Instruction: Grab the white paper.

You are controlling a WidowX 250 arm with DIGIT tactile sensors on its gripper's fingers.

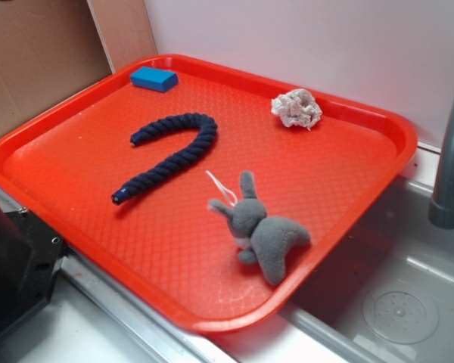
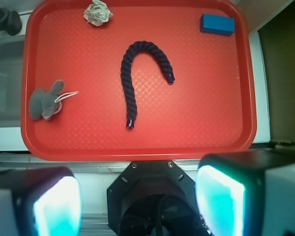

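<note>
Approach step: my jaws are standing open and empty; I am needing to reach the white paper (image 2: pixel 98 13) at eleven o'clock on the tray (image 2: pixel 137 145).

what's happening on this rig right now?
Nothing is held yet. The gripper is open, back over the tray's near edge. On the red tray the white paper lies untouched near the far rim, apart from the grey bunny, the dark rope and the blue block.
</note>
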